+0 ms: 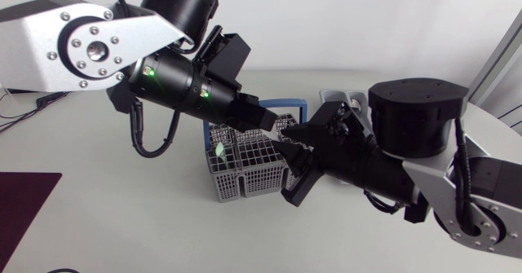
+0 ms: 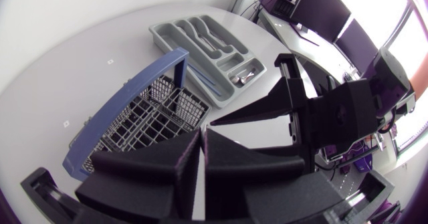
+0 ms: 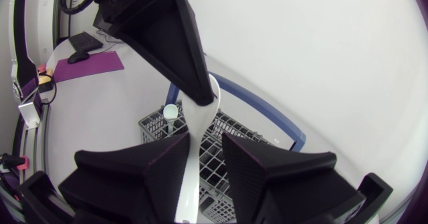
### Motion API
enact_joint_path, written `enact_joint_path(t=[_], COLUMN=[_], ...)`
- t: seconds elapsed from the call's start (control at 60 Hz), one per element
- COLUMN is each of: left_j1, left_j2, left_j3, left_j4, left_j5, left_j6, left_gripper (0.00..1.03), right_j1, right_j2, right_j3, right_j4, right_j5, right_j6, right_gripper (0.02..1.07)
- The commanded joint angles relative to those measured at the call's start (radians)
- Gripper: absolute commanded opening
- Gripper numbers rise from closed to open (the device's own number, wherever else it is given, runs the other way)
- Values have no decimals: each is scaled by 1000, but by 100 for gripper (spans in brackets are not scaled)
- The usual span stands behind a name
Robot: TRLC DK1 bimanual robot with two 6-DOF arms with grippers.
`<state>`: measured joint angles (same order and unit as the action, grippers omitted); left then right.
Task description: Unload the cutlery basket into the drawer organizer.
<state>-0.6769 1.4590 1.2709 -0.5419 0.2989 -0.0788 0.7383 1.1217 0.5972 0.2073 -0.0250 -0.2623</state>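
Observation:
The grey cutlery basket (image 1: pixel 245 173) with a blue handle (image 2: pixel 127 103) stands mid-table under both grippers. In the right wrist view a white spoon (image 3: pixel 192 167) hangs above the basket (image 3: pixel 224 134). My left gripper (image 3: pixel 199 102) is shut on its bowl end. The spoon's handle runs down between the fingers of my right gripper (image 3: pixel 204 138), which stand apart with a gap on one side. In the head view the left gripper (image 1: pixel 276 123) and the right gripper (image 1: pixel 283 139) meet over the basket. The grey organizer (image 2: pixel 200 40) lies beyond it, with cutlery inside.
A pale green-tipped utensil (image 3: pixel 172 112) stands upright in the basket, also seen from the head camera as a green-tipped utensil (image 1: pixel 220 149). A dark purple mat (image 1: pixel 24 200) lies at the table's left edge. The right arm hides most of the organizer (image 1: pixel 336 98).

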Motion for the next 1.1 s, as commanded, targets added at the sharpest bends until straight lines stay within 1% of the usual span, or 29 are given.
enact_joint_path(t=[0.0, 0.083, 0.167, 0.267, 0.367, 0.383, 0.417, 0.45, 0.467, 0.517, 0.533, 0.617, 0.667, 0.75, 0.783, 0.817, 0.883, 0.9, 0.917, 1.083], left_j1=[-4, -6, -7, -9, -7, -6, -3, -3, -1, 2, 4, 7, 11, 16, 20, 27, 36, 39, 43, 120], left_j2=[11, 11, 11, 11, 9, 9, 4, 3, 1, -3, -3, -6, -9, -14, -15, -19, -25, -28, -32, -77], left_j3=[30, 31, 31, 31, 33, 35, 36, 38, 39, 44, 44, 54, 61, 65, 68, 71, 76, 77, 81, 110], left_j4=[-9, -9, -10, -10, -10, -10, -10, -10, -10, -10, -10, -15, -18, -20, -21, -24, -29, -32, -35, -58], left_j5=[11, 11, 13, 13, 13, 13, 13, 13, 13, 13, 13, 11, 13, 11, 11, 11, 11, 11, 11, 11], left_j6=[-19, -19, -19, -19, -21, -21, -21, -21, -21, -22, -22, -22, -24, -24, -24, -24, -24, -24, -24, -21], left_gripper=[14, 14, 14, 14, 15, 17, 28, 32, 37, 47, 49, 67, 72, 72, 77, 79, 79, 81, 83, 88], right_j1=[10, 13, 16, 18, 18, 18, 16, 16, 16, 18, 18, 18, 16, 16, 15, 13, 13, 13, 12, -10], right_j2=[16, 20, 20, 24, 23, 21, 16, 10, 9, -2, -5, -23, -36, -56, -62, -69, -85, -88, -92, -152], right_j3=[26, 26, 26, 26, 24, 24, 19, 15, 13, 9, 7, -2, -5, -17, -20, -23, -36, -37, -39, -59], right_j4=[10, 4, 1, -3, -8, -9, -11, -11, -13, -23, -25, -39, -51, -65, -68, -77, -86, -89, -92, -146], right_j5=[10, 10, 10, 8, 4, 0, -1, -3, -6, -10, -10, -23, -29, -44, -50, -58, -62, -64, -66, -105], right_j6=[15, 15, 14, 15, 17, 17, 17, 17, 17, 17, 17, 15, 14, 12, 12, 11, 8, 6, 6, -17], right_gripper=[28, 27, 25, 19, 17, 17, 17, 17, 17, 17, 17, 17, 17, 17, 17, 17, 17, 17, 17, 17])
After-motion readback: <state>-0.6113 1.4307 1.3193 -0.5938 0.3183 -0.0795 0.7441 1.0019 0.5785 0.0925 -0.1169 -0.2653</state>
